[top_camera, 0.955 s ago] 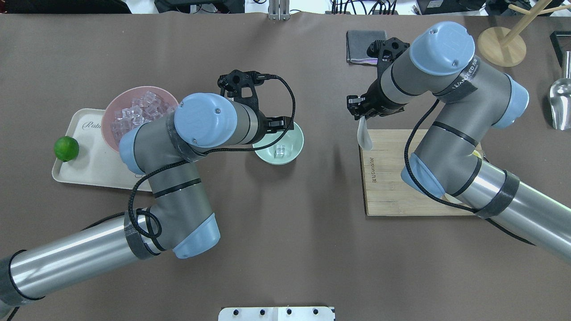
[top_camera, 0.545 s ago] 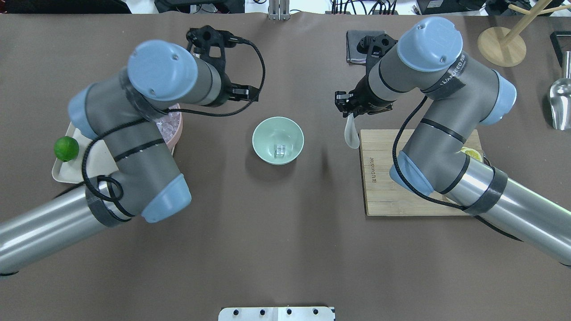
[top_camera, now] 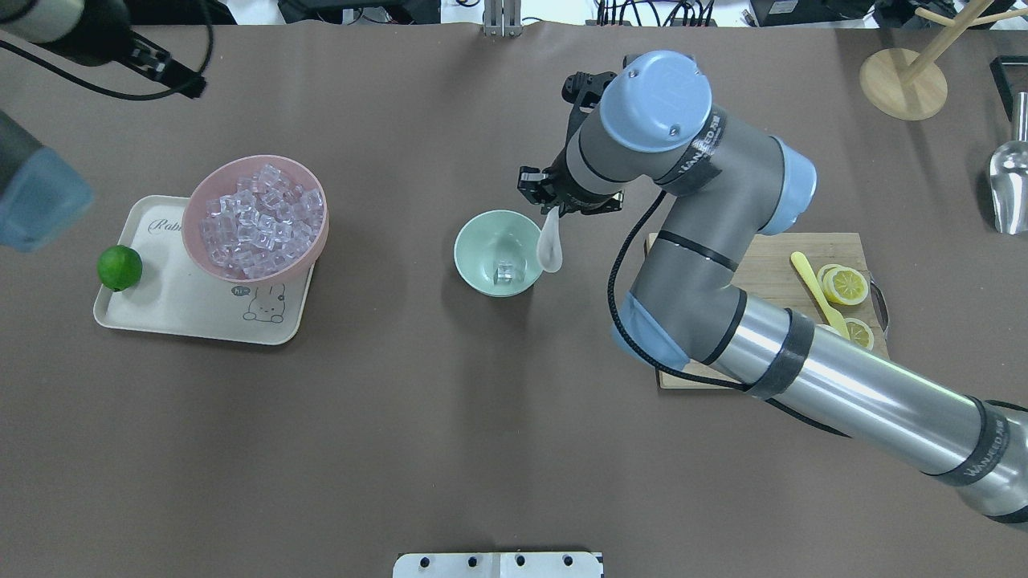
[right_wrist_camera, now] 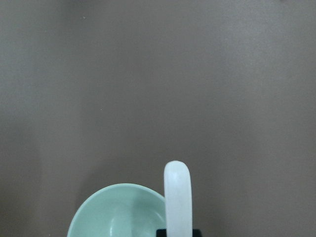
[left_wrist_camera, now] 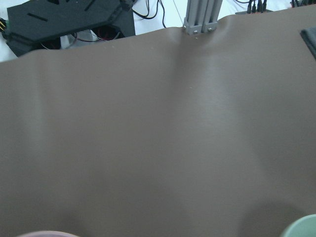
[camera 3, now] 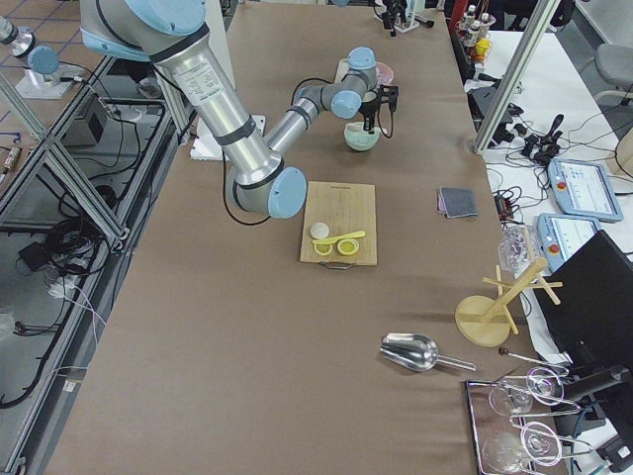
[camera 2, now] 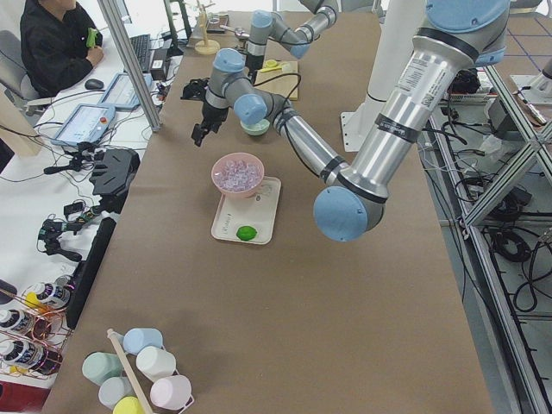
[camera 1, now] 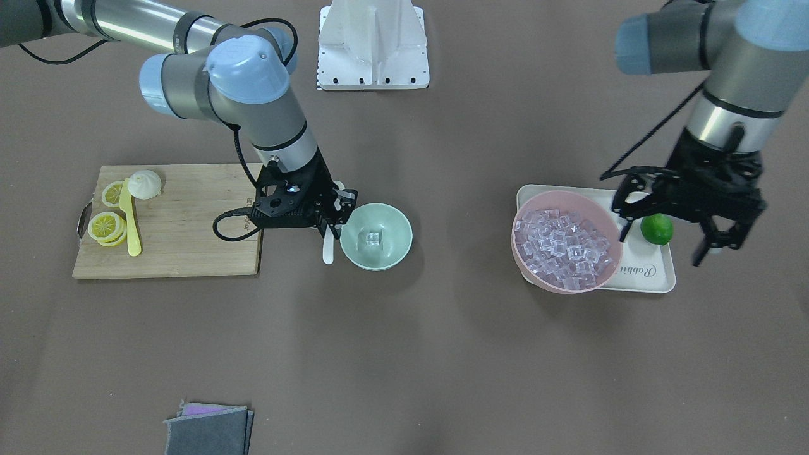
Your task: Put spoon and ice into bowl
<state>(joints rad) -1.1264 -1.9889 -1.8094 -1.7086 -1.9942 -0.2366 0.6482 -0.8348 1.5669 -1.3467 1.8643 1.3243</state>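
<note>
Our right tool is clamped on the spoon at the bowl rim, with ice inside. Our left tool hangs spread apart.

Mint-green bowl, white spoon, pink bowl — brown table.

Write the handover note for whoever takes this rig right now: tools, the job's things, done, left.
Left tool: open, empty, raised high above the table, off the tray.
Right tool: shut on the spoon, handle up, scoop hanging at the rim of the bowl on the cutting board side.
Done: one ice cube lies in the bowl.
Left: carry the spoon over the bowl, lower it in, and open the right tool.
</note>
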